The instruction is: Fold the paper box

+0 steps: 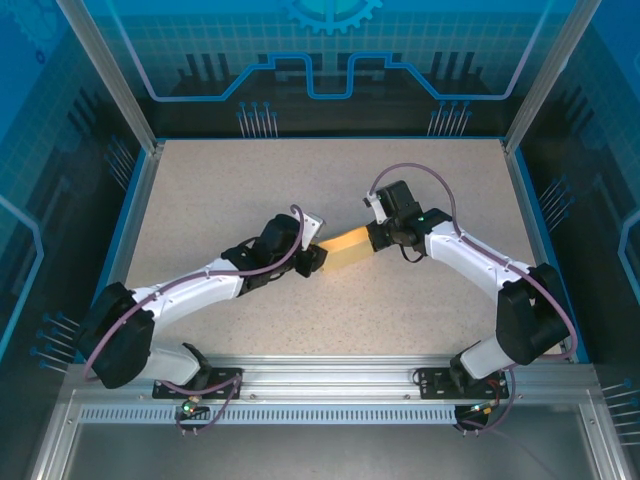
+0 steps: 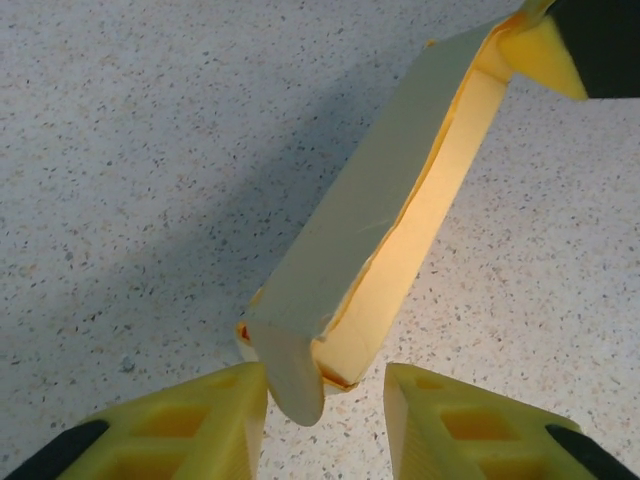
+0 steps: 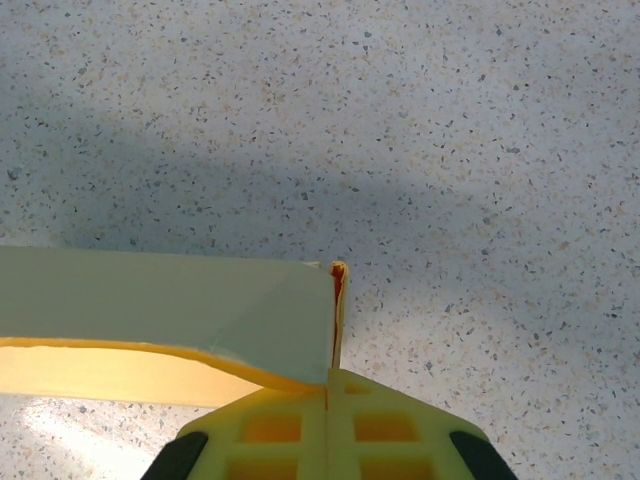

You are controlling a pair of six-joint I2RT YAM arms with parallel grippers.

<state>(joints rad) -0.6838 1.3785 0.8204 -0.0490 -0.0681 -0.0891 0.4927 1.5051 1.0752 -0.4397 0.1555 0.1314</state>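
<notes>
Top external: paper box (image 1: 345,247) is at about mid-desk (image 1: 250,180), bridging the two grippers. It's a long narrow strip of pale yellow card, angled.

Left wrist: the paper box (image 2: 380,210) runs from bottom centre up to the top right. The outer face is dull cream. The inside is brighter yellow, with the walls bowed apart so the section gapes open along its length. At the near end a short flap curls over, rounded, not tucked in.

Left gripper (image 2: 325,405) at that near end, jaws partly apart with the paper box end between them. One finger (image 2: 200,425) meets the curled flap; the other finger (image 2: 450,420) has a clear gap to the card. So it brackets the end without clamping it.

Right wrist: right gripper (image 3: 328,400) at the far end of the paper box (image 3: 170,305), jaws closed on a thin upright card edge and pinching it. The body extends off to the left of the pinch.

Can't tell whether the bottom edge touches the desk.
</notes>
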